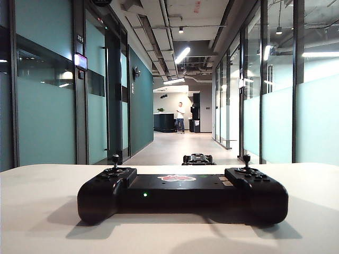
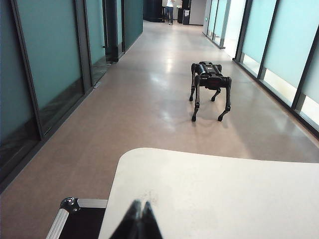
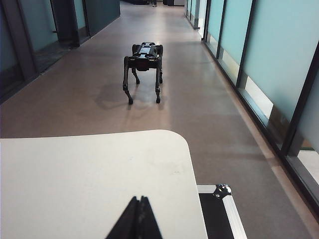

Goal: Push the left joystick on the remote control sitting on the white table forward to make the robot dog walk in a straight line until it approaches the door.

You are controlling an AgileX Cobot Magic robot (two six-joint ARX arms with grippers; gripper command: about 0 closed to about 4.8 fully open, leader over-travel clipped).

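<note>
- Closest to the exterior camera, the wide black gamepad-style remote control (image 1: 183, 197) rests flat on the smooth white table (image 1: 42, 211).
- Its left joystick (image 1: 115, 158), a thin black thumbstick, stands upright and untouched.
- Left gripper (image 2: 138, 219) and right gripper (image 3: 136, 216) hover over opposite table corners, both pressed together, holding nothing.
- Small black four-legged robot dog (image 2: 210, 84) stands in the corridor; the walk looks not yet begun.

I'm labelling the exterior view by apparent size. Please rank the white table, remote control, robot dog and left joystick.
1. white table
2. remote control
3. robot dog, looks small only because it stands far off
4. left joystick
</note>
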